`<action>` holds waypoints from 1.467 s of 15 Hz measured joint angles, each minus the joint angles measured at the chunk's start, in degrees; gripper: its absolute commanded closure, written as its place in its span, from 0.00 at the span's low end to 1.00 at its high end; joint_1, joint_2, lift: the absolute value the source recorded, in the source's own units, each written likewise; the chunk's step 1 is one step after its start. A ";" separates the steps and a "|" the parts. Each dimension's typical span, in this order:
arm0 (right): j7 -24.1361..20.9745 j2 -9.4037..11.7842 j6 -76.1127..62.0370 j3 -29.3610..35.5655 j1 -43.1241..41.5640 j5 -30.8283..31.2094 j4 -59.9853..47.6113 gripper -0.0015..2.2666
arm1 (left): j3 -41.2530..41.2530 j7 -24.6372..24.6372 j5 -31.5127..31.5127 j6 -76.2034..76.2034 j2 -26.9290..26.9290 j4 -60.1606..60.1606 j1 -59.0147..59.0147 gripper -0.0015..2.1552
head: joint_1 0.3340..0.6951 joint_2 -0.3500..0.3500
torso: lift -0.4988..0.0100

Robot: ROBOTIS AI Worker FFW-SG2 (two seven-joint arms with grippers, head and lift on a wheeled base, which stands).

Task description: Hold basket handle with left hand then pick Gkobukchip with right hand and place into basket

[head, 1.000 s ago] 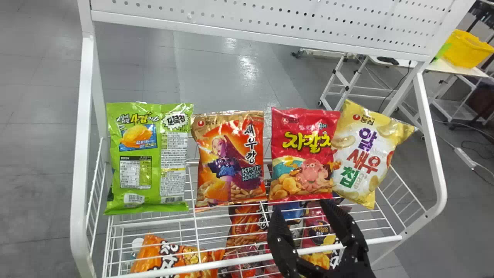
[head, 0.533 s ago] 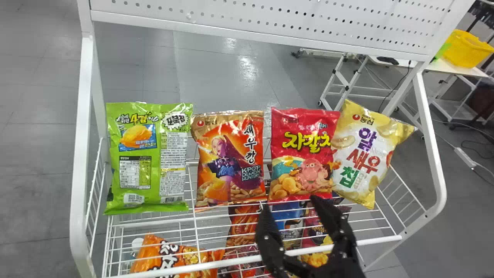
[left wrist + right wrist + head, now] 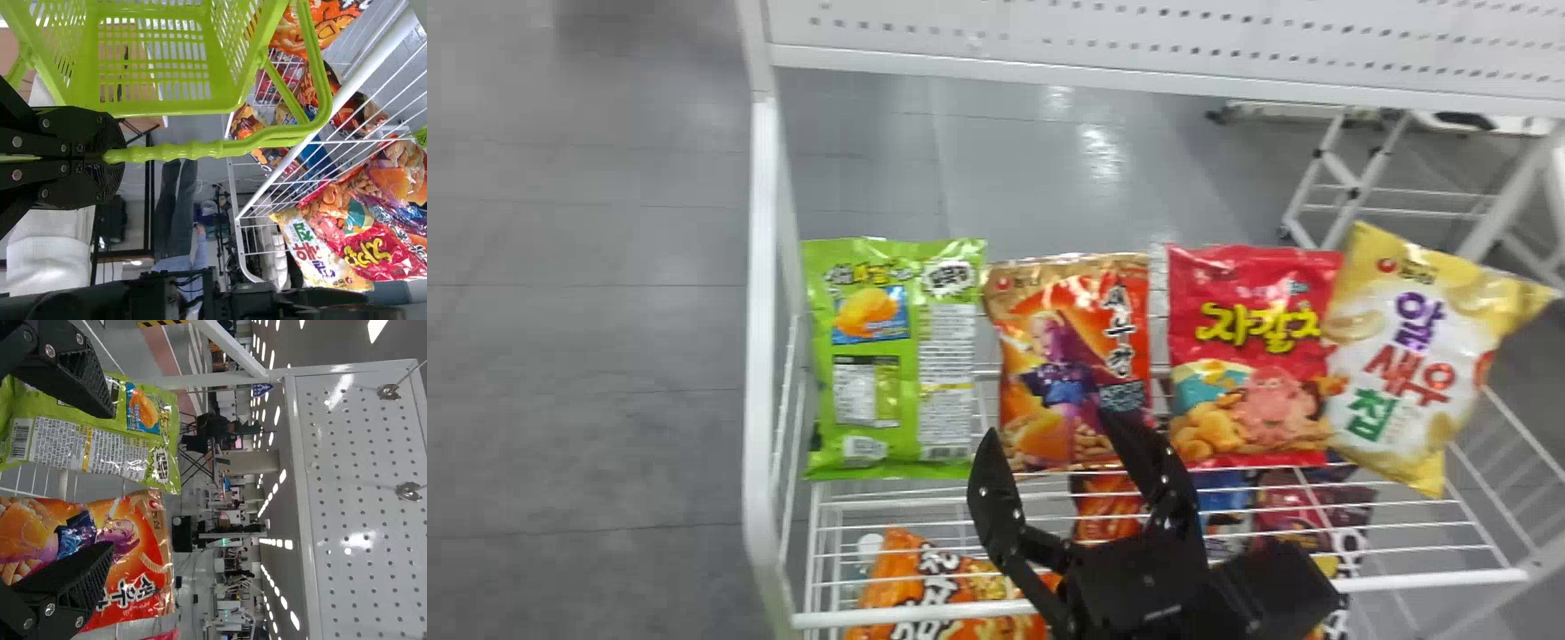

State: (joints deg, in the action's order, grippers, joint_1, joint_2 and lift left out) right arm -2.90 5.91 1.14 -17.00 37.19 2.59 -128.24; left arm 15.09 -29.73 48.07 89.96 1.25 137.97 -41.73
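Green snack bag [image 3: 889,364]: upright, left end of the wire rack [image 3: 916,613], beside an orange bag [image 3: 1072,356]. Advised handling: centre on the green bag before advancing, clear of its neighbour; squeeze lightly, lift straight. Right pincer [image 3: 1051,434]: wide apart, empty, before the orange bag. Left pincer [image 3: 112,157]: closed round the green basket's handle [image 3: 220,149]

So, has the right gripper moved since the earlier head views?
Yes, leftward: the right gripper was at the lower edge of the red bag; now it is at the orange bag, nearer the green Gkobukchip.
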 measured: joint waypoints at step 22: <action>-0.26 -5.91 19.63 -7.03 -23.46 2.87 15.07 0.06 | -1.81 -0.15 -0.89 0.00 0.94 -0.91 -0.88 0.80 | 1.00 0.60 | 0.92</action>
State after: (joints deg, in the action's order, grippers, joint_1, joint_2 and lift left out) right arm -3.16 0.00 20.77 -24.04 13.73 5.47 -113.17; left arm 13.28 -29.89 47.18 89.96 2.20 137.06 -42.61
